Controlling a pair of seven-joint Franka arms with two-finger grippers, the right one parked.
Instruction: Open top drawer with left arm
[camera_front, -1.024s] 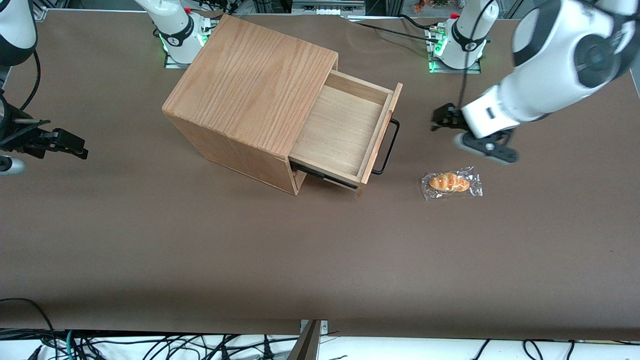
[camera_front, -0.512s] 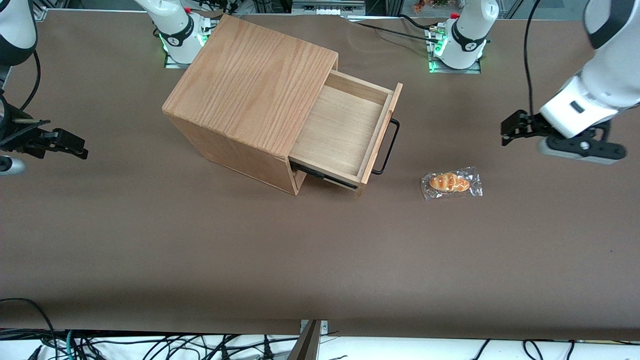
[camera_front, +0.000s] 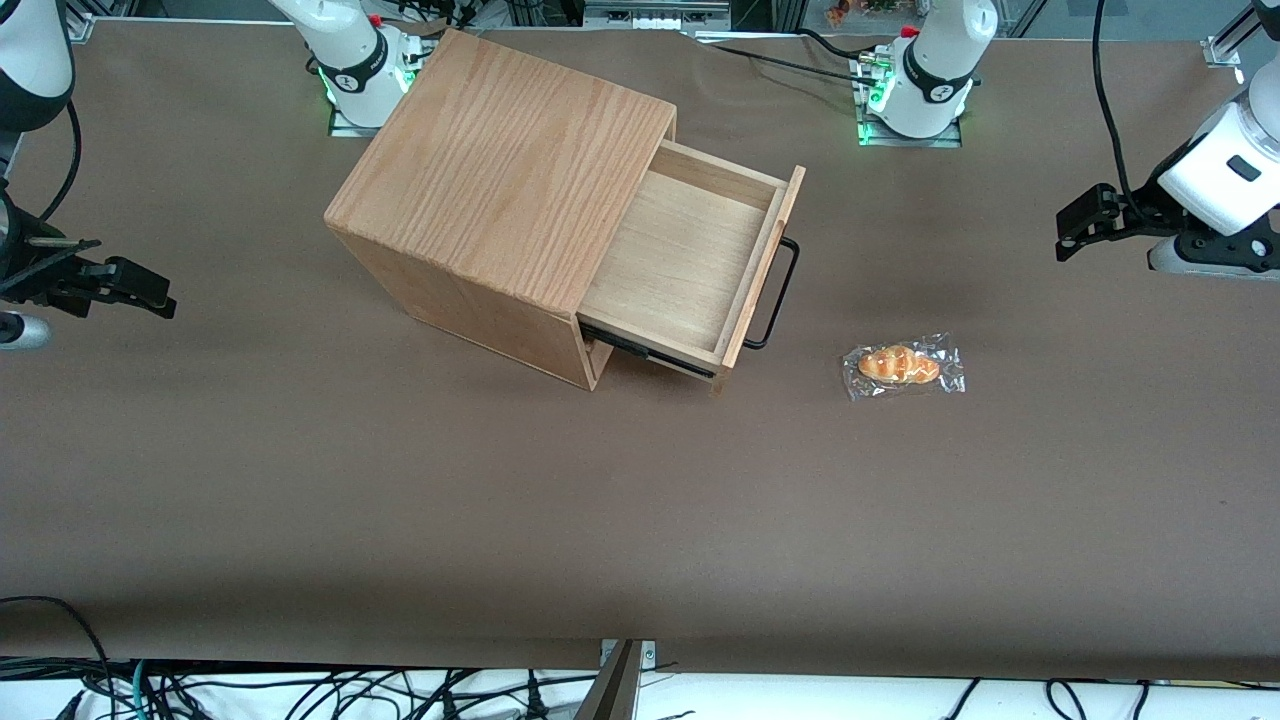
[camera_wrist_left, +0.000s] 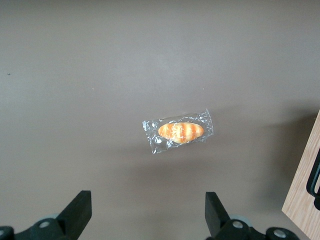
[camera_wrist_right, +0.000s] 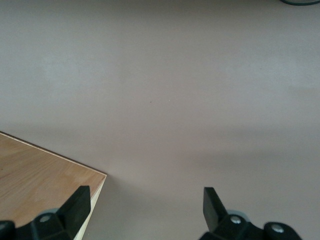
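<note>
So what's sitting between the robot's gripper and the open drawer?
In the front view, only a wrapped bread roll lies roughly between the left gripper and the top drawer, on brown table.

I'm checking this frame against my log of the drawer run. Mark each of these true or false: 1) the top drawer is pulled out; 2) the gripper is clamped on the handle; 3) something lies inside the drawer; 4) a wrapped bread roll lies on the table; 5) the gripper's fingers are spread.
1) True: the top drawer stands well out of the wooden box.
2) False: the gripper hangs clear of the handle, toward the working arm's end of the table.
3) False: the drawer's floor shows bare.
4) True: the wrapped bread roll lies on the table.
5) True: the wrist view shows the fingers wide apart, holding nothing.
</note>
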